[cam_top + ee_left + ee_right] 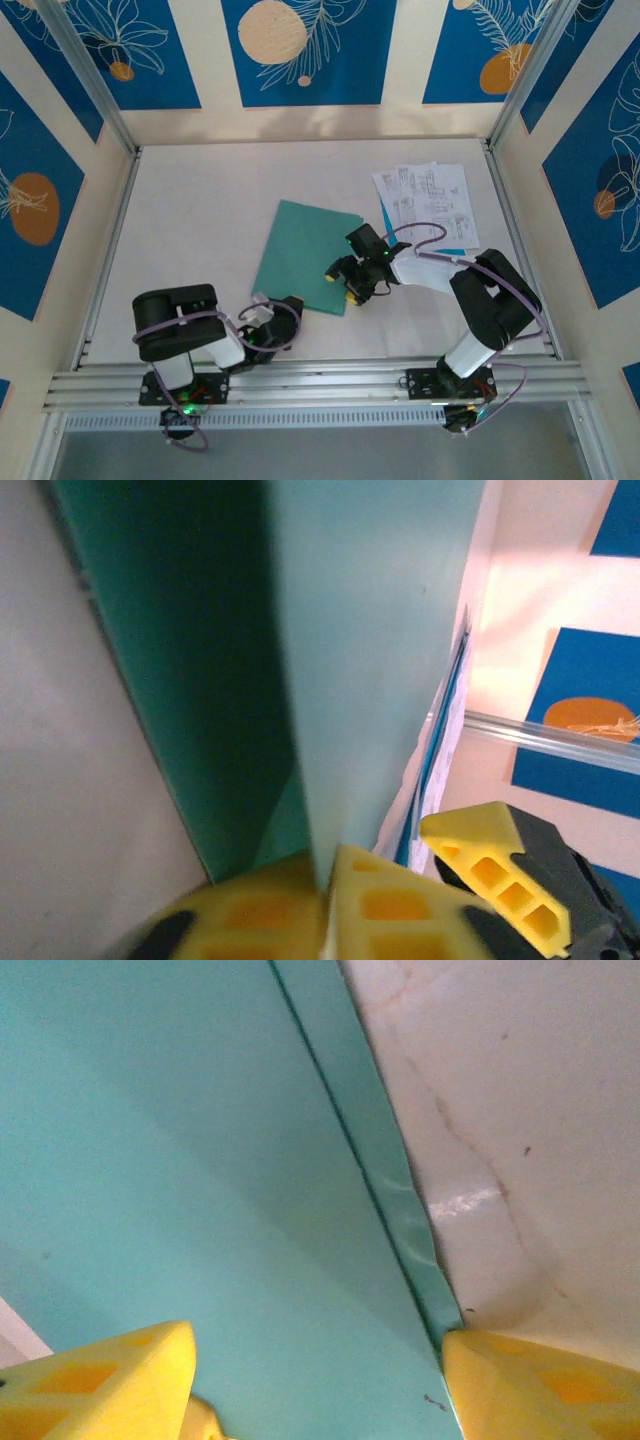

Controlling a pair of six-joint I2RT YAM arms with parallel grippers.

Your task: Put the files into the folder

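The teal-green folder (305, 250) lies flat in the middle of the table. My left gripper (292, 304) is at its near edge, and its yellow fingers (395, 905) are shut on the folder's top cover (380, 660), which rises away from the darker lower leaf (190, 660). My right gripper (348, 283) stands open over the folder's near right corner. In the right wrist view one yellow pad rests on the teal cover (200, 1160) and the other fingertip (545, 1380) is at its edge on the table. The files (425, 198), white printed sheets over a blue one, lie at the back right.
Aluminium rails (310, 385) run along the near edge, with more framing on both sides. Patterned blue and cream walls (300, 50) close the table in. The right arm's purple cable (430, 245) loops above the near part of the files.
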